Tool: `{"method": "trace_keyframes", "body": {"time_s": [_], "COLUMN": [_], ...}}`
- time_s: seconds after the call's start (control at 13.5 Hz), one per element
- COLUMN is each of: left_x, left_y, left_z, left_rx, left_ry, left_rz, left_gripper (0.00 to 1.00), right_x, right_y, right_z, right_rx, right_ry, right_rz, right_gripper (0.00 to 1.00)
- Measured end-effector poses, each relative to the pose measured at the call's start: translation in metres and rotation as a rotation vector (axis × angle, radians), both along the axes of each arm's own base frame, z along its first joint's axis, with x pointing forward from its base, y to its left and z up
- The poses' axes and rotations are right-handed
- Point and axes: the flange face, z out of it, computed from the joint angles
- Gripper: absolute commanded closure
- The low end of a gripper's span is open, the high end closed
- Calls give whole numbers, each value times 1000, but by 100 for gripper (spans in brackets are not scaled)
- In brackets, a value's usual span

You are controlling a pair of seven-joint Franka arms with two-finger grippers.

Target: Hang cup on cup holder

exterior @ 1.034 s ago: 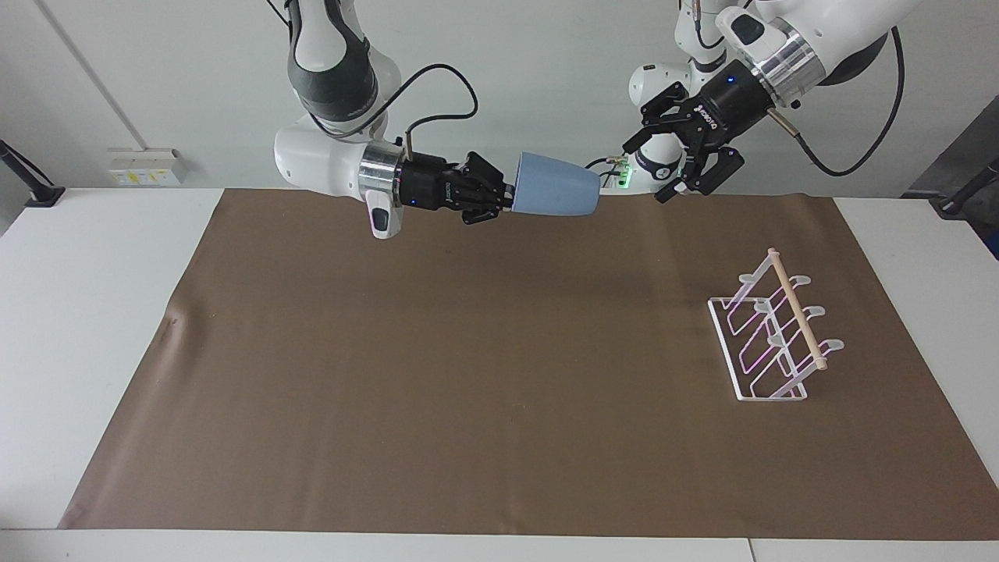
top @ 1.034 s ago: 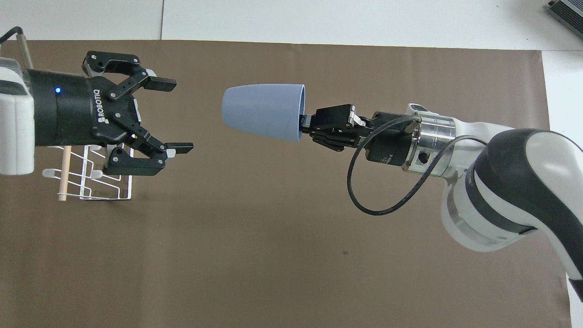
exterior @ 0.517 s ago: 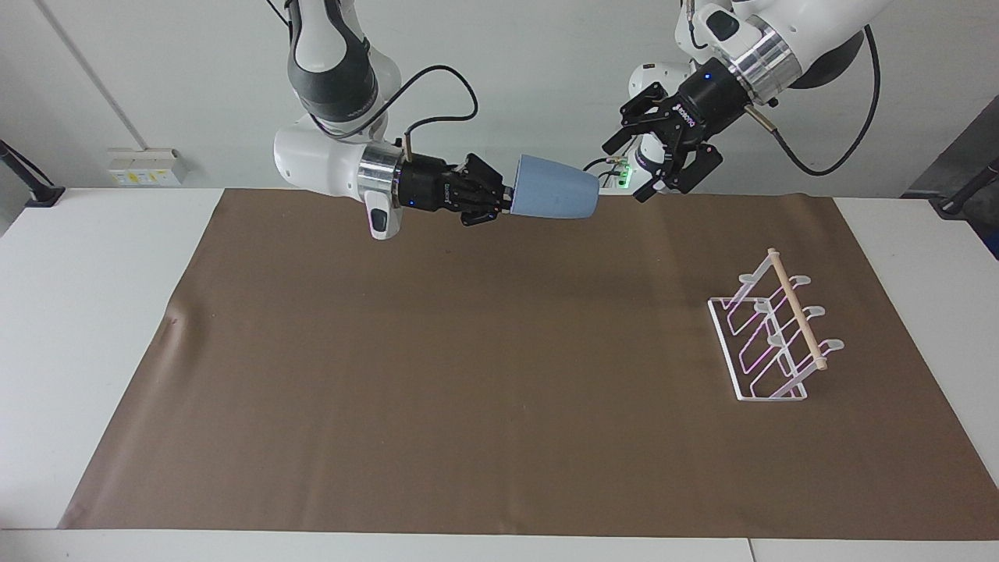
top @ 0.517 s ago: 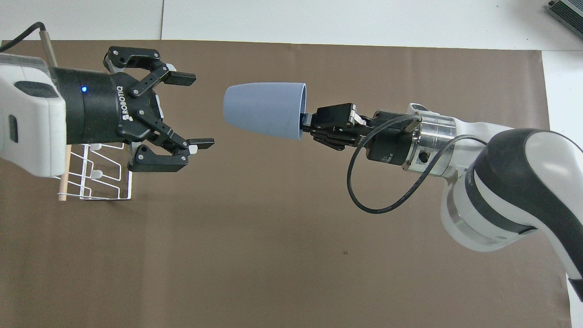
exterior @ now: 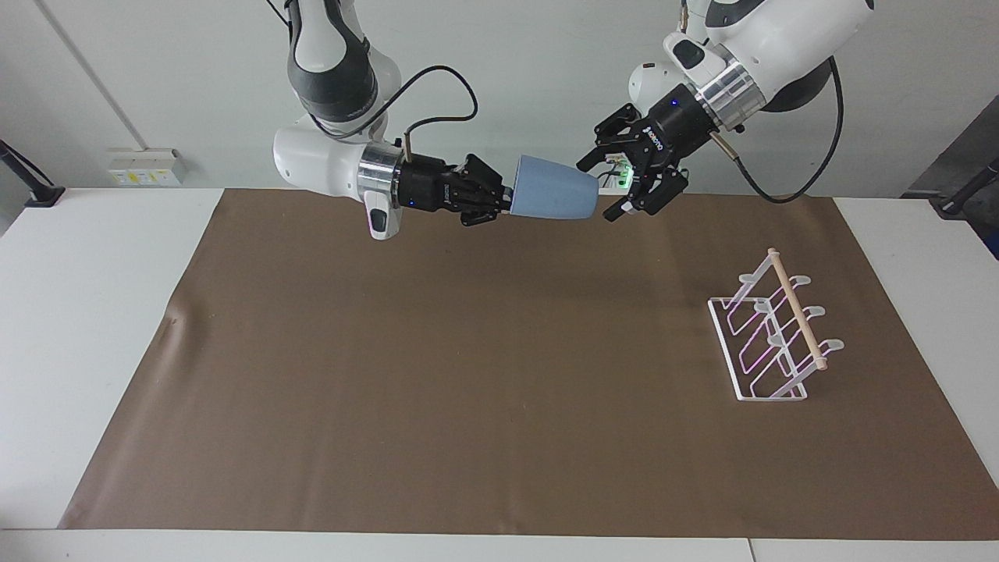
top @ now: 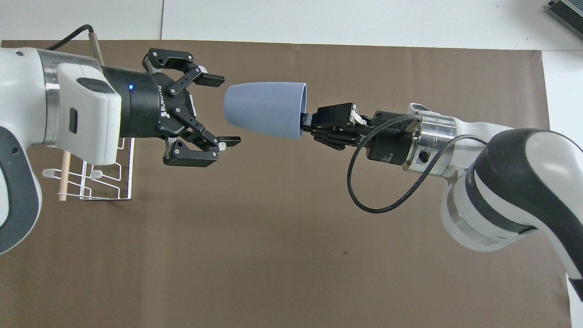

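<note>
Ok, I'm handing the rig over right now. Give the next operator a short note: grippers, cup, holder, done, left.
Right gripper: shut on the rim of the cup, holding it sideways in the air above the brown mat, base toward the left gripper.
Left gripper: open, at the cup's base, not gripping it.
Cup holder: standing on the mat at the left arm's end, no cup on it.
Done: cup lifted and presented.
Left: likely left gripper takes the cup, right releases, cup goes on a prong.

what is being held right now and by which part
The right gripper holds the cup by its rim, sideways in the air. The open left gripper holds nothing.
</note>
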Motion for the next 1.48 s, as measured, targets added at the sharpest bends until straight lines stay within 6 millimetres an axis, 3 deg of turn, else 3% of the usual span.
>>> {"method": "trace_keyframes", "body": {"time_s": [0.37,0.81,0.89,0.96,1.03,1.48], "left_x": [-8,-9,-8,-8,-7,-8], "left_y": [-27,-37,-38,-38,-37,-39], "left_z": [3,1,0,0,0,-3], "left_rx": [-16,-24,-24,-24,-24,-16], "left_ry": [-37,-41,-41,-41,-43,-32], "left_rz": [-14,-8,-8,-8,-3,3], "left_gripper": [0,0,10,84,100,100], "right_x": [0,0,0,0,0,0], "right_y": [0,-1,-1,-1,-1,-5], "right_z": [0,-2,-2,-2,-3,-8], "right_rx": [0,-1,-1,-2,-2,-2], "right_ry": [0,2,3,3,5,13], "right_rz": [0,-1,-1,-1,-2,-4], "right_gripper": [100,100,100,100,100,100]}}
